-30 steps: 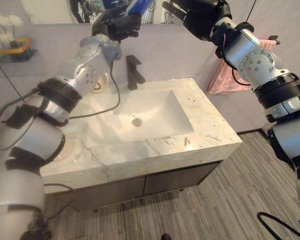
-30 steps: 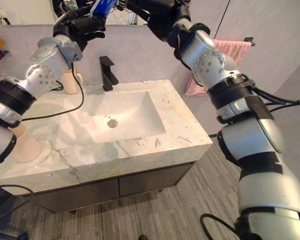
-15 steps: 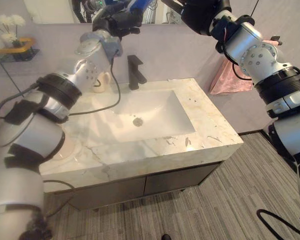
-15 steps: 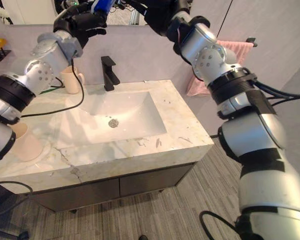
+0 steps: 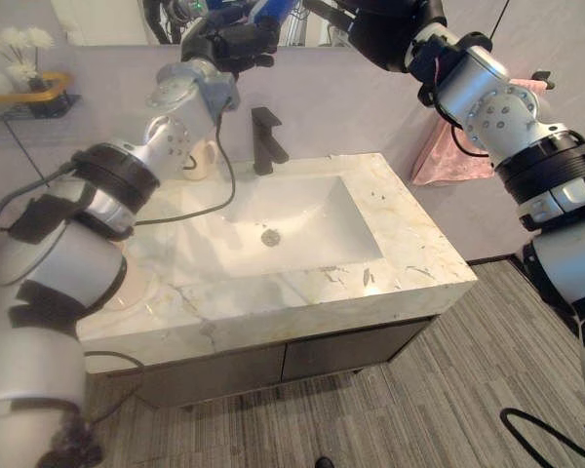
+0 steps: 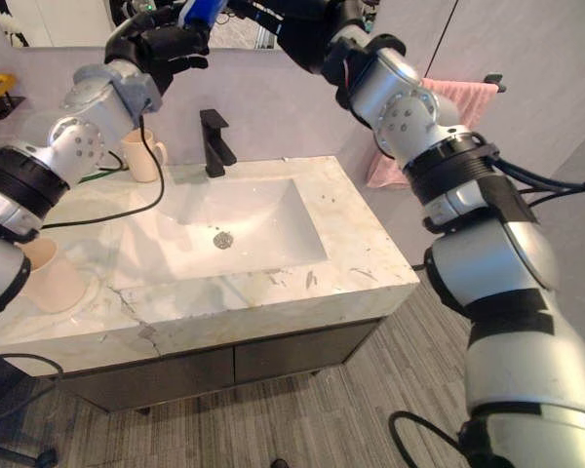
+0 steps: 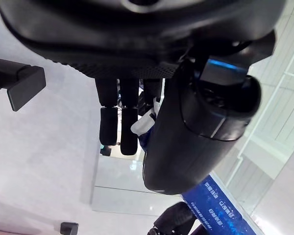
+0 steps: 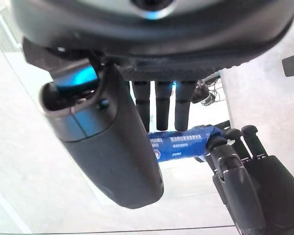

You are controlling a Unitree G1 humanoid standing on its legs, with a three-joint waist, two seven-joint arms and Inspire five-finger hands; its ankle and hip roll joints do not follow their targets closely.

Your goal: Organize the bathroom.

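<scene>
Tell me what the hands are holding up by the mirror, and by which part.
The left hand grips one end of a blue tube with white print. The right hand's fingers reach toward its other end; contact cannot be told.

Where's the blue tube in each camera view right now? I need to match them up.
Left eye view: blue tube at the top edge, gripped in the left hand.
Right eye view: top edge, left of centre.
Left wrist view: probably the white-and-blue bit between fingers and thumb.
Right wrist view: centre, crosswise just past the right hand.
Shared landmark: the left hand holding it.
</scene>
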